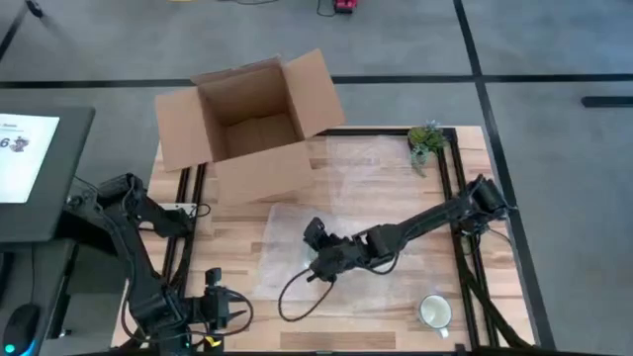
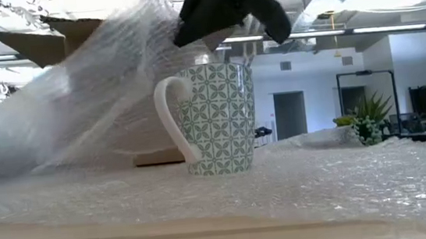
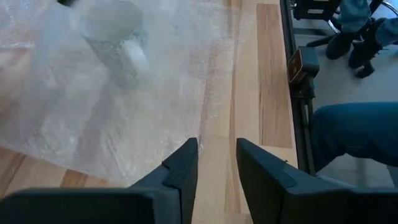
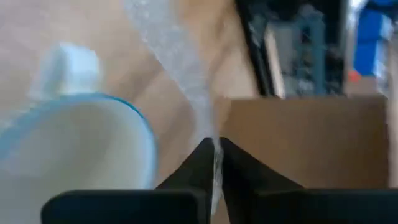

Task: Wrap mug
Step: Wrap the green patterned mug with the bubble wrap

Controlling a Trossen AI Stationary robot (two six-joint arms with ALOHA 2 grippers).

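Waiting at the bench's (image 1: 297,326) front-left corner, the left tool (image 3: 216,163) is hanging with its fingers apart, gripping nothing. Behind it, a cardboard box (image 1: 252,124) is standing open at the back-left edge. Reaching across from the right edge toward the bench's middle, the right arm is holding the right tool (image 4: 213,152) with its fingers pressed together on an edge of the bubble wrap (image 1: 346,213), which is rising as a lifted sheet in the low view. Near the bench's middle, the mug (image 1: 434,312) is standing upright on the bubble wrap, handle showing toward the low camera. A small plant (image 1: 426,139) is sitting at the back-right corner.
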